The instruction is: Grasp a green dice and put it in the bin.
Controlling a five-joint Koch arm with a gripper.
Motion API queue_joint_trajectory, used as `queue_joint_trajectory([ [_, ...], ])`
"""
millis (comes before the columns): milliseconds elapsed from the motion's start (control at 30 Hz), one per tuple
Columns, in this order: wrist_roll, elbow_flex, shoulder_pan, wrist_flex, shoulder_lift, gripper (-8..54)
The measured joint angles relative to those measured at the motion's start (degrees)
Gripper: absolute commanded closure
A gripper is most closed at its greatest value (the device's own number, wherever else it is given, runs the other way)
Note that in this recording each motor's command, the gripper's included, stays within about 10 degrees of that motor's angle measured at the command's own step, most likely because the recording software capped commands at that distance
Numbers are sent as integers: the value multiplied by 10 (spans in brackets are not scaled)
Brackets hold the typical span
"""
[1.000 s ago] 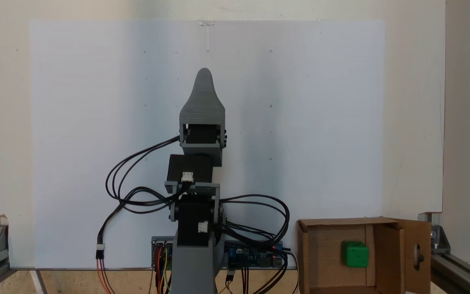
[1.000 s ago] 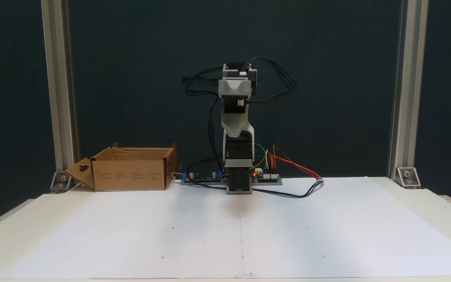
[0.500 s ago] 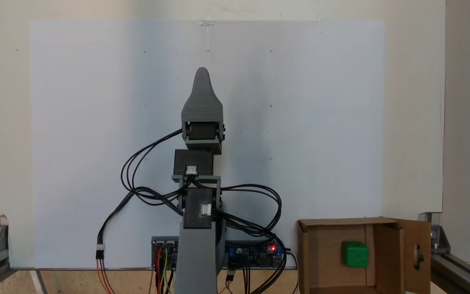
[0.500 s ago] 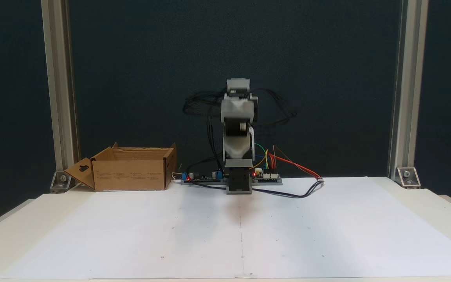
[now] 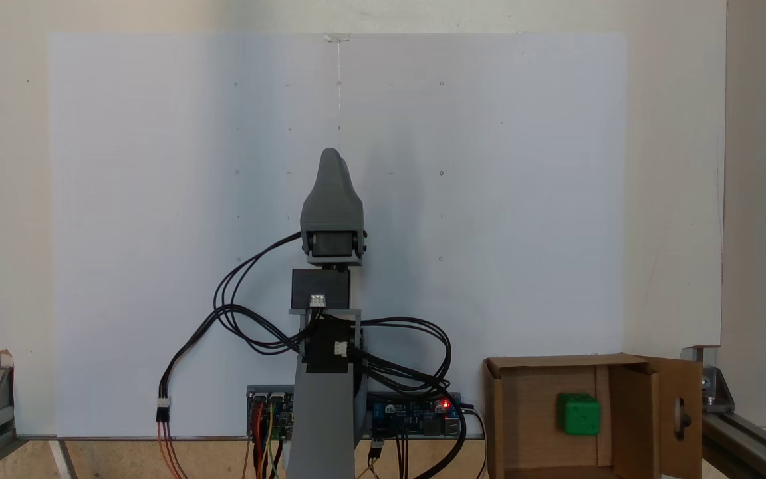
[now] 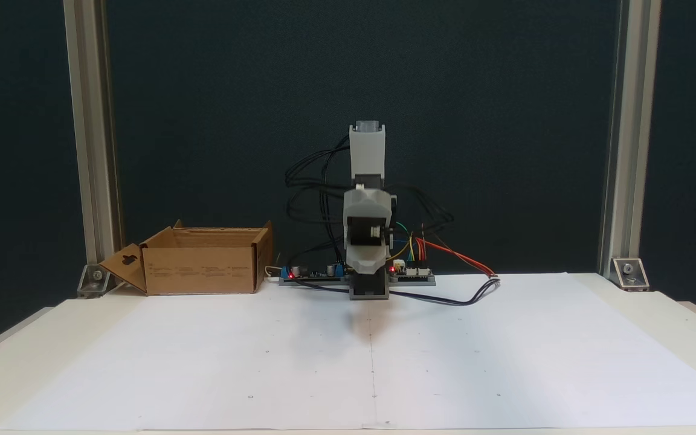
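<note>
The arm (image 5: 323,372) is folded over its base, the upper link rising straight and the forearm bent forward and down. In a fixed view from above, the grey end effector (image 5: 331,154) points away from the base along the midline, its jaws stacked so that a single tip shows. From the front, the end effector (image 6: 367,270) hangs low.

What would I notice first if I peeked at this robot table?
Probably the bright green dice, sitting inside the brown cardboard bin at the lower right of a fixed view. Next comes the grey robot arm in the middle, its tool pointing out over the big white sheet, with black cables looping round it.
</note>
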State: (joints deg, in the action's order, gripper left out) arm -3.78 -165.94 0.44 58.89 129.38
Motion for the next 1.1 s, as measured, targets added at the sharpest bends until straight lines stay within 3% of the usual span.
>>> queue_joint_trajectory([
  [300,0,-76,0,173,0,24],
  [1100,0,-103,31,189,0,18],
])
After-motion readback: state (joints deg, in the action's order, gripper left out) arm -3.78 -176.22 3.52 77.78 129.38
